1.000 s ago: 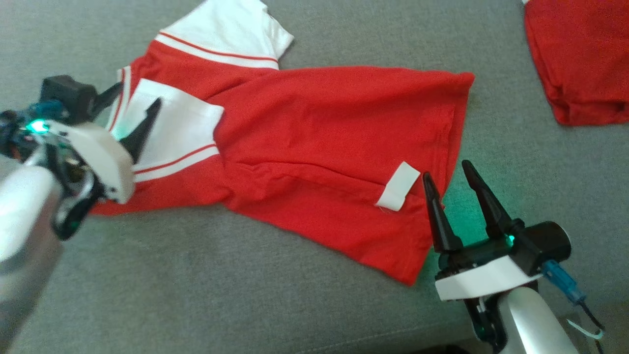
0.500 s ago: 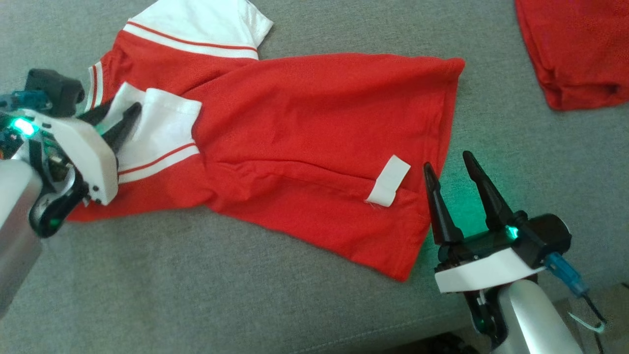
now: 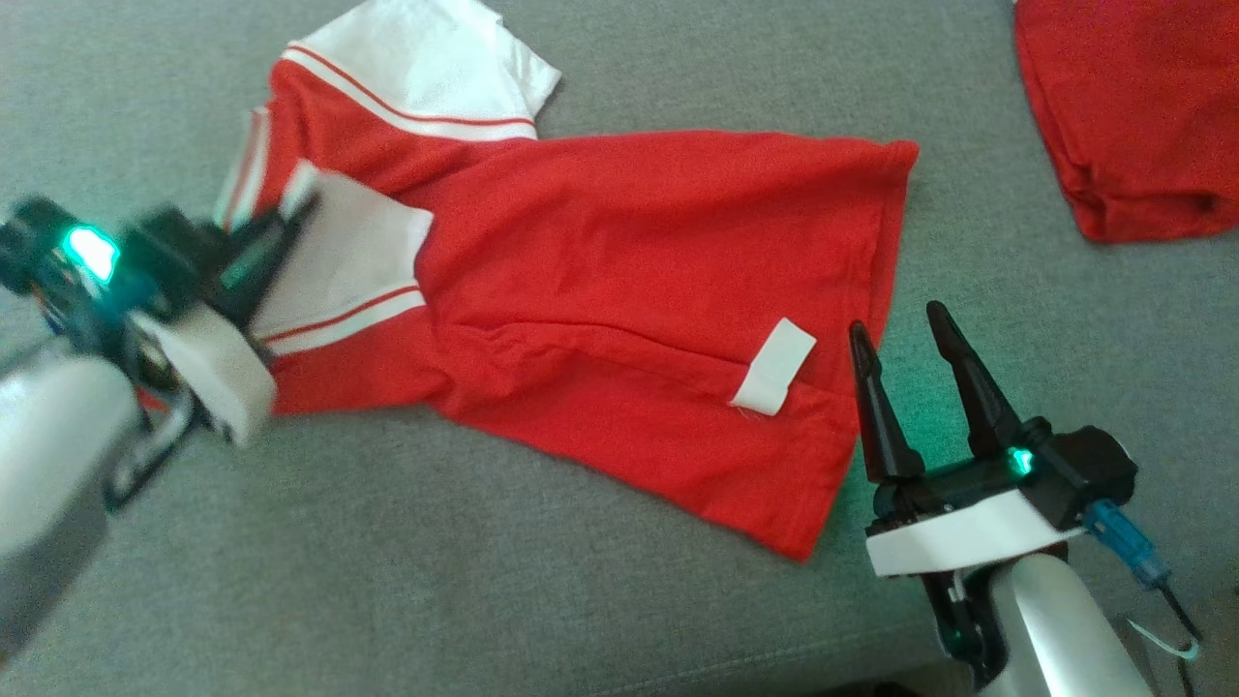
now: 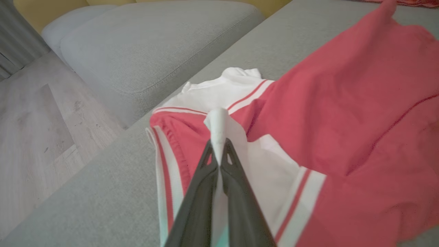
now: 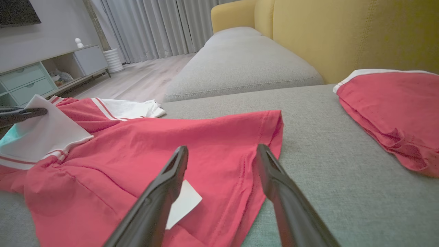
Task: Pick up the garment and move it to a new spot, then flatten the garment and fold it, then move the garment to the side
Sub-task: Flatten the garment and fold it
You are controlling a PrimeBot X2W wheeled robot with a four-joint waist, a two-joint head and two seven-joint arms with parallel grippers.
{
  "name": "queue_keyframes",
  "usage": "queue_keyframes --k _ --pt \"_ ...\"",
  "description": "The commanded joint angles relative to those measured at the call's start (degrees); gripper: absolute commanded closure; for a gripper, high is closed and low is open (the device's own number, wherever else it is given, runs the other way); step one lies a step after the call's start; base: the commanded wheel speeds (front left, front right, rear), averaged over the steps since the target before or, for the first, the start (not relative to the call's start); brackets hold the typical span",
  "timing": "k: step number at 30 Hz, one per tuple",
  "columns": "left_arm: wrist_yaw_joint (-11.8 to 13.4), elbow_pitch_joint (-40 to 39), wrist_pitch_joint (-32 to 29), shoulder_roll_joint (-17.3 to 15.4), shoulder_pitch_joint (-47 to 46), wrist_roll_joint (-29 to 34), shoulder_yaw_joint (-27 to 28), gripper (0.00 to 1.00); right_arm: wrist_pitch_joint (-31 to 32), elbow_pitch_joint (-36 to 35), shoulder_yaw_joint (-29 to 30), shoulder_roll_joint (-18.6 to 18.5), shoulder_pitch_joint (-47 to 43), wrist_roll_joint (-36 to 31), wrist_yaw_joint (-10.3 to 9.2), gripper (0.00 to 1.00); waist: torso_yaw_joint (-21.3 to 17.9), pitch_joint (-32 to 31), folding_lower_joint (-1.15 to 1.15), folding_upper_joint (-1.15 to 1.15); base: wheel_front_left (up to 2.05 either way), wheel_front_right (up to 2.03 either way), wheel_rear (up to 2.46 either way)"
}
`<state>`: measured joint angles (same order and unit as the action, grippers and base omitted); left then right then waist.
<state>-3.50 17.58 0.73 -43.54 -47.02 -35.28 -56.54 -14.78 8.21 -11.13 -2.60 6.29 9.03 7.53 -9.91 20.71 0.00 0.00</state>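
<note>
The left gripper is pinching a raised fold of the white sleeve, its jaws pressed together on the cloth; the right gripper is hovering spread wide and empty just beside the hem; the garment is lying crumpled across the grey sofa seat, well apart from a second red garment in the far corner.

The pinch seems to be taking only a thin edge, so the sleeve is at risk of slipping free under the garment's own weight; with one end rising alone, the rest is likely to be dragging and bunching on the seat; the right fingers may be catching a single layer, or the white label, instead of the full hem.

The red cloth is looking soft, matte and limp, creasing in long ridges; the sleeves are showing white with thin red stripes; the label is a small flat rectangle; the seat is a coarse woven fabric, probably gripping cloth; the fingers are dark, hard and tapering to points.
</note>
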Motion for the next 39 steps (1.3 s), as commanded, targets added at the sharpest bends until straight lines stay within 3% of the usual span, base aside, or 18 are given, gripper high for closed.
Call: queue_keyframes --k 1,6,7,8,9,14,19,24,30,39 --pt "1.08 -1.76 0.88 -2.96 0.94 0.39 1.72 1.00 -0.22 -1.45 -1.07 -0.28 -0.36 0.42 -0.04 0.00 0.57 -0.68 0.00 0.00 0.00 0.00 0.00" --pt "7.14 -6.11 4.40 -2.46 7.29 3.43 -0.34 0.98 -0.22 -1.39 -0.68 -0.28 -0.91 0.42 -0.04 0.00 1.61 -1.65 0.00 0.00 0.00 0.00 0.00" --pt "8.27 -6.40 5.03 -1.99 8.47 3.63 -0.60 0.80 -0.22 -1.40 -0.67 -0.28 -0.93 0.46 -0.04 0.00 1.73 -1.72 0.00 0.00 0.00 0.00 0.00" --pt "9.28 -6.39 5.55 -1.61 9.49 3.98 -0.94 0.18 -0.22 -1.42 -0.73 -0.28 -0.89 0.49 -0.04 0.00 1.82 -1.76 0.00 0.00 0.00 0.00 0.00" --pt "9.92 -6.28 5.85 -1.31 10.32 4.67 -1.61 0.02 -0.22 -1.42 -0.84 -0.28 -0.84 0.49 -0.04 0.00 1.89 -1.82 0.00 0.00 0.00 0.00 0.00" --pt "11.96 -6.39 7.29 0.35 12.84 5.18 -2.70 0.00 -0.22 -1.45 -0.75 -0.28 -0.94 0.33 -0.04 0.00 2.35 -2.08 0.00 0.00 0.00 0.00 0.00" --pt "13.95 -6.79 8.22 -0.16 12.28 7.32 -2.78 0.00 -0.22 -1.41 -0.47 -0.28 -1.33 0.35 -0.04 0.00 2.74 -2.25 0.00 0.00 0.00 0.00 0.00" --pt "14.24 -6.68 7.91 -0.96 11.15 7.97 -2.60 0.00 -0.22 -1.29 -0.77 -0.28 -1.33 0.47 -0.04 0.00 2.63 -2.34 0.00 0.00 0.00 0.00 0.00" --pt "13.38 -6.25 6.21 -2.46 9.97 8.14 -2.85 0.00 -0.22 -1.16 -0.93 -0.28 -1.48 0.72 -0.04 0.00 2.06 -2.46 0.00 0.00 0.00 0.00 0.00" --pt "8.97 -7.59 1.31 -5.14 7.39 9.18 -5.06 0.00 -0.22 -1.25 -0.94 -0.28 -1.91 1.07 -0.04 0.00 1.76 -2.72 0.00 0.00 0.00 0.00 0.00"
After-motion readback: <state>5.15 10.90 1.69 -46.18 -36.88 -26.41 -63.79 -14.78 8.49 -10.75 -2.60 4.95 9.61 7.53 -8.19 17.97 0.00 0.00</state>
